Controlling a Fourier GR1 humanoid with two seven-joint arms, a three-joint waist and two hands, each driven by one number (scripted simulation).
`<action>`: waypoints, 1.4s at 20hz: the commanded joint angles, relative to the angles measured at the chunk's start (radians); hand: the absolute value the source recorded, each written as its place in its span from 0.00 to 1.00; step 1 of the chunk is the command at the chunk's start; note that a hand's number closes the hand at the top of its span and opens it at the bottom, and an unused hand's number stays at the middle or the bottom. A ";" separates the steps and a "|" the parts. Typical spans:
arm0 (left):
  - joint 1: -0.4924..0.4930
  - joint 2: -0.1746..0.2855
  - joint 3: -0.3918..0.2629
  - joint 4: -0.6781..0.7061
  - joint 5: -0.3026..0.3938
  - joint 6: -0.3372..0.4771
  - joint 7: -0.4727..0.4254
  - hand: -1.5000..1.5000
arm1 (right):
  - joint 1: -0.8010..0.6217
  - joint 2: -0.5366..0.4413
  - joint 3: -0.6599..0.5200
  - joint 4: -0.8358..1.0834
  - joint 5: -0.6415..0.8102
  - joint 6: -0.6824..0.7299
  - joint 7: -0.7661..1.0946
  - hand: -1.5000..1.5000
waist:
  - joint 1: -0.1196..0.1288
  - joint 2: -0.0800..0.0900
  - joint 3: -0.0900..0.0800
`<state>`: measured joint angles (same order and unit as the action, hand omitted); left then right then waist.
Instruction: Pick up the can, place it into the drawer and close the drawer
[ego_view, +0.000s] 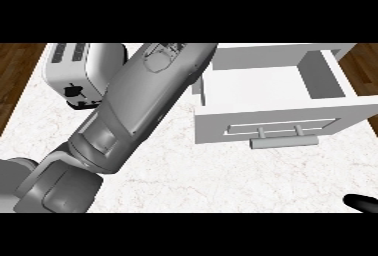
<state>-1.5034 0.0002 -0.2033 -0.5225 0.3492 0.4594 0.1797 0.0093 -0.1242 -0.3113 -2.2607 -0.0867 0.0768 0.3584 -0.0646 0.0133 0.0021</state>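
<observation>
The white drawer (275, 119) stands pulled open at the right, its grey handle (284, 142) facing me. What shows of its inside is bare white floor and walls. No can shows anywhere. My left forearm (140, 100) runs from the lower left up across the counter to the picture's top edge, just left of the drawer's back corner; the hand itself lies beyond that edge. Only a black tip of my right hand (362, 202) pokes in at the lower right corner, low over the counter and well in front of the drawer.
A silver toaster (74, 72) sits at the back left, partly behind my left forearm. The white marble counter (221, 175) spreads in front of the drawer. Wooden floor (16, 75) shows past the counter's left and right edges.
</observation>
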 joint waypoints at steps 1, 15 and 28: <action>-0.072 0.000 -0.075 0.052 0.051 0.048 0.024 1.00 | -0.014 0.001 -0.006 0.039 0.015 -0.002 -0.042 0.00 | -0.008 0.000 0.001; -0.074 0.000 -0.130 0.184 0.131 0.190 -0.125 0.00 | -0.052 -0.017 0.032 0.055 0.048 0.006 -0.040 0.00 | -0.046 0.015 0.002; -0.117 0.000 -0.076 0.201 0.245 0.177 -0.158 0.00 | -0.178 -0.173 0.162 0.129 0.338 0.069 -0.150 0.00 | -0.018 0.021 0.000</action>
<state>-1.6200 0.0000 -0.3024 -0.3182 0.5567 0.6491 0.0434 -0.1397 -0.2616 -0.1971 -2.1731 0.1498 0.1333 0.2561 -0.0939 0.0325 0.0028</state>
